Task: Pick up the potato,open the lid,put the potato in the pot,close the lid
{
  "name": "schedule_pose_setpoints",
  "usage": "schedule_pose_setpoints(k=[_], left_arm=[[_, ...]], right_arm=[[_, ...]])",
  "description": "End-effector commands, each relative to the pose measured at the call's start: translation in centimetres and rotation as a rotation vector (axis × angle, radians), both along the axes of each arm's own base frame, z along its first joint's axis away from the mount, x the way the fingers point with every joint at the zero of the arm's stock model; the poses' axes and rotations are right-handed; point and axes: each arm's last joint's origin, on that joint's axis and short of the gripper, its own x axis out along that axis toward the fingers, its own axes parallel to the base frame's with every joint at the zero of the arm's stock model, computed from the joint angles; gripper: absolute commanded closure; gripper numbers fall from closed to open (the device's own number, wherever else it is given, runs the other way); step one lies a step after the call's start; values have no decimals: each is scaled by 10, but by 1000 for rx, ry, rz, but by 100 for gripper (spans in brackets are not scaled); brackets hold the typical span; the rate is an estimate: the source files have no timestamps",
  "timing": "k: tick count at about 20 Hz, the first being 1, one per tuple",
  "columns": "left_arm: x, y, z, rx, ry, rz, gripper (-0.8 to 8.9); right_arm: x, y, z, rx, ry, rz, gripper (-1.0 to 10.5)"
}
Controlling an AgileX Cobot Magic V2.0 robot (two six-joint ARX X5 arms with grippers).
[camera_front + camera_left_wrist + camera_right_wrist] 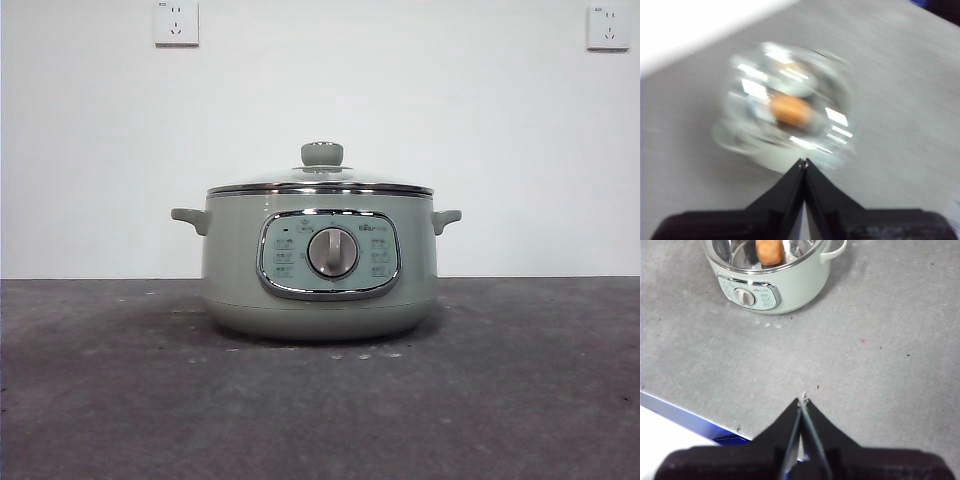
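Grey worktop point(520, 400): matte, speckled, rough-looking.
Wall point(90, 150): plain white; two sockets point(176, 22) set high.
Pot point(320, 265): sage-green, round, chrome-framed panel with dial.
Lid point(321, 183): domed glass, chrome rim, green knob; seated on pot.
Potato point(769, 251): orange-brown, smooth, inside pot.
Left gripper point(803, 162): clenched, empty, away from the lid.
Right gripper point(802, 401): clenched, empty, well apart from pot.

A white wall point(400, 120) with two sockets point(176, 22) stands behind the grey table point(520, 400).
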Motion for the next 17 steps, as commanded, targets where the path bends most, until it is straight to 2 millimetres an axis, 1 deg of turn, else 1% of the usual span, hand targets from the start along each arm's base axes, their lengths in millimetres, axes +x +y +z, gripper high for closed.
schedule_pose_setpoints(k=[1, 3, 4, 6, 8, 11, 13, 15, 17], left_arm=[[-7, 17, 2, -9, -124, 31, 817], [-15, 31, -11, -60, -232, 53, 817], [-17, 36, -23, -67, -283, 90, 817], [-23, 47, -59, -58, -351, 189, 817], [-29, 53, -101, -54, -385, 234, 817], [-38, 56, -166, -51, -411, 268, 817], [-42, 57, -205, -52, -403, 296, 817], [-47, 58, -236, -52, -376, 306, 817], [-51, 58, -258, -54, -363, 308, 817]], right_arm=[[-1, 0, -4, -12, 29, -10, 946], [-1, 0, -4, -13, 29, -9, 946], [0, 0, -4, -13, 29, -10, 946], [0, 0, -4, -13, 29, -9, 946], [0, 0, -4, -13, 30, -10, 946], [0, 0, -4, -13, 30, -10, 946], [0, 0, -4, -13, 30, -10, 946], [0, 0, -4, -13, 30, -10, 946], [0, 0, -4, -13, 30, -10, 946]])
